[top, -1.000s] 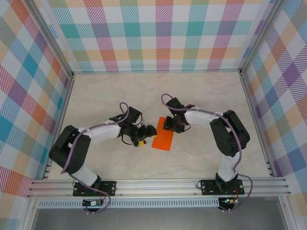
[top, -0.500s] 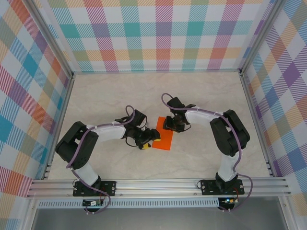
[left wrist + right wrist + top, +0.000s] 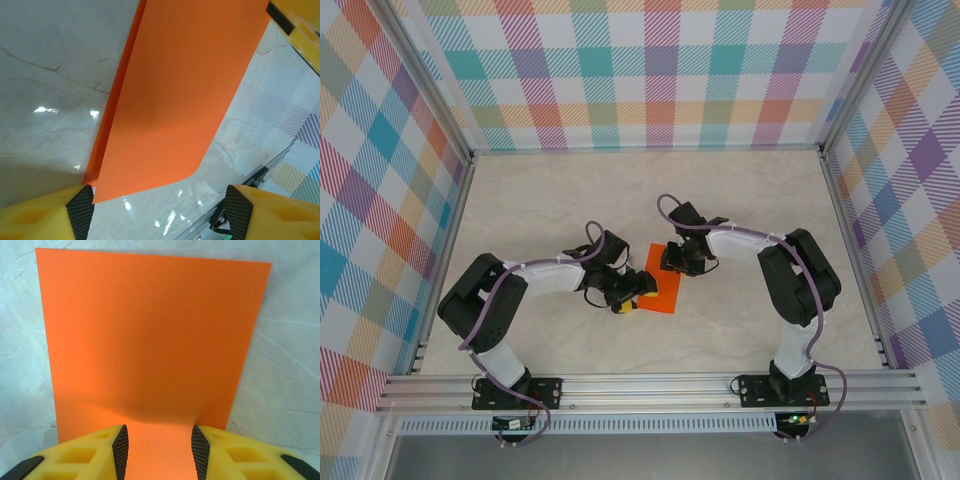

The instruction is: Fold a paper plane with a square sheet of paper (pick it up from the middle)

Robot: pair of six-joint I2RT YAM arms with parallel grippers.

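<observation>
At the middle of the marbled tabletop (image 3: pixel 750 200), the left gripper (image 3: pixel 628 296) hangs with jaws wide, straddling the left end of the orange sheet of paper (image 3: pixel 663 290). The sheet lies flat and doubled over, a lower layer peeking out along one long edge. At its far edge the right gripper (image 3: pixel 680 262) sits with a narrow gap, paper showing between its pads. Featherlight, limp and easily creased, the sheet will likely skate on the glossy top, so pinch a free edge rather than the face.
</observation>
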